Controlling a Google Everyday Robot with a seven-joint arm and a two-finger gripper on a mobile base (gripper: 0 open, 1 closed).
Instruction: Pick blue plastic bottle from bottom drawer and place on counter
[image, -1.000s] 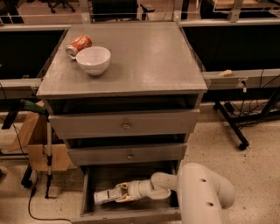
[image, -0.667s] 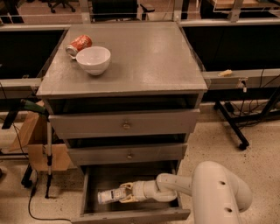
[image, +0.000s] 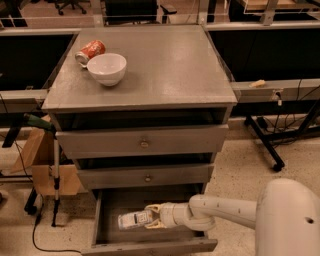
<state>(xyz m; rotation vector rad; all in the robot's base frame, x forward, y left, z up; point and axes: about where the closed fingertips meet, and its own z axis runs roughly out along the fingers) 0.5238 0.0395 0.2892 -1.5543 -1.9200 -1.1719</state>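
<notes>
The blue plastic bottle (image: 134, 220) lies on its side inside the open bottom drawer (image: 150, 246), cap end to the left, at the drawer's left-middle. My gripper (image: 152, 218) reaches in from the right and is shut on the bottle's right end. The white arm runs from the lower right corner into the drawer. The counter (image: 170, 65) is the grey top of the cabinet, well above the gripper.
A white bowl (image: 106, 68) and an orange-red soda can (image: 90, 51) lying on its side sit at the counter's left rear. Two upper drawers with round knobs (image: 144, 144) stick out slightly over the bottom drawer. A cardboard box (image: 42, 165) and a pole stand left of the cabinet.
The arm's body has shifted right and back. The gripper with the bottle has moved slightly right within the drawer.
</notes>
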